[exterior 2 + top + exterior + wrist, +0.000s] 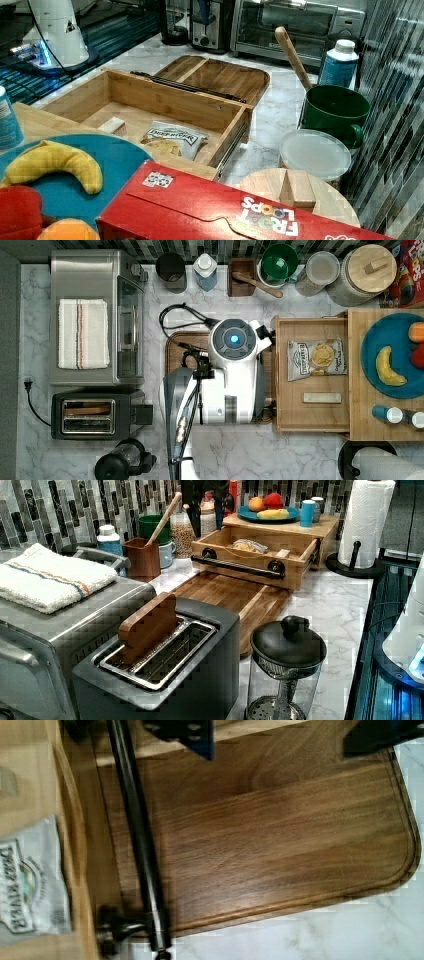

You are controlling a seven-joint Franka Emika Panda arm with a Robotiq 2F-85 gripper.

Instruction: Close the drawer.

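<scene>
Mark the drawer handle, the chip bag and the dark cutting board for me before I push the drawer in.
drawer handle [239,566], left view, middle of the black bar.
chip bag [316,359], top view, centre of the bag's printed face.
dark cutting board [280,845], wrist view, bare middle of the board.

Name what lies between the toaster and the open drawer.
The brown board lies there, one end by the toaster, the other under the drawer handle, as the left view shows.
</scene>
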